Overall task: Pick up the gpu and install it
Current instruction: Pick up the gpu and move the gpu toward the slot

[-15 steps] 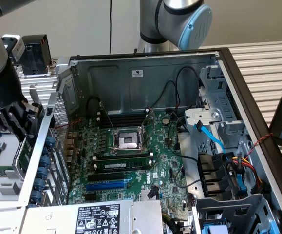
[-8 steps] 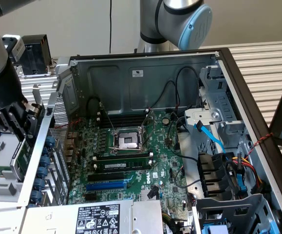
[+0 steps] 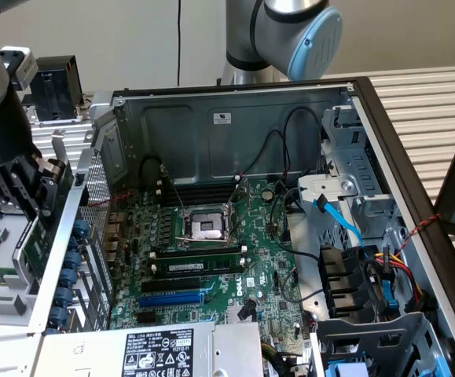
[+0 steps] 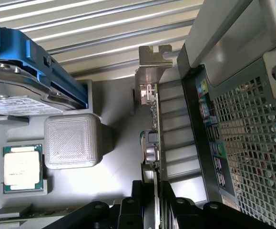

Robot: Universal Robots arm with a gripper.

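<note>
While tool (image 4: 155, 210) grips gpu (image 4: 151, 143) edge-on beside case rear grille (image 4: 252, 143), power-supply label (image 3: 160, 351) print illegible.

"What is inside the open computer case (image 3: 235, 118)?"

"A big green board (image 3: 266, 275) with a shiny square socket (image 3: 208, 228) in the middle. Two long dark sticks (image 3: 211, 253) lie just nearer than it, then a blue slot (image 3: 172, 299)."

"And outside the case?"

"On the exterior view's left, a small square chip (image 4: 23, 168) sits in a grey tray (image 4: 114, 143), just beside a grey block (image 4: 72, 141)."
</note>
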